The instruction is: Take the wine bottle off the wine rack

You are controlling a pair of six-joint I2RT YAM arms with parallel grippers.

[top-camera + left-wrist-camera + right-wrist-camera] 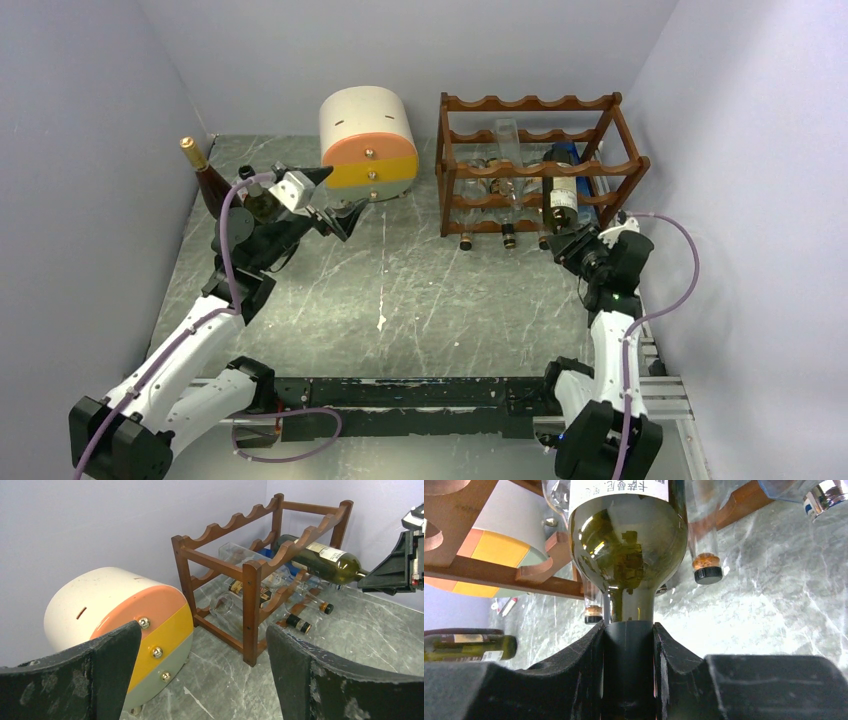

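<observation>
— Black fingers (574,675) fill the right wrist view. They belong to the right gripper (629,645) and are clamped tight on the dark neck of the wine bottle (626,555). Its green shoulder bulges just beyond them.

— And the body of it?

— Lying in the wine rack (251,610), neck poking out past the front rails toward those jaws. The left wrist view shows that side-on (which tier, I can't tell).

— What does the overhead view add?

— Both arms at once, over a grey marbled table (400,290) with pale lavender walls (400,40) on three sides.

— The left gripper (203,630)?

— Spread wide, holding nothing and touching nothing. A cream-and-orange drawer unit (115,615) sits ahead and left of its jaws, with the rack ahead and right, just beside the unit.
</observation>
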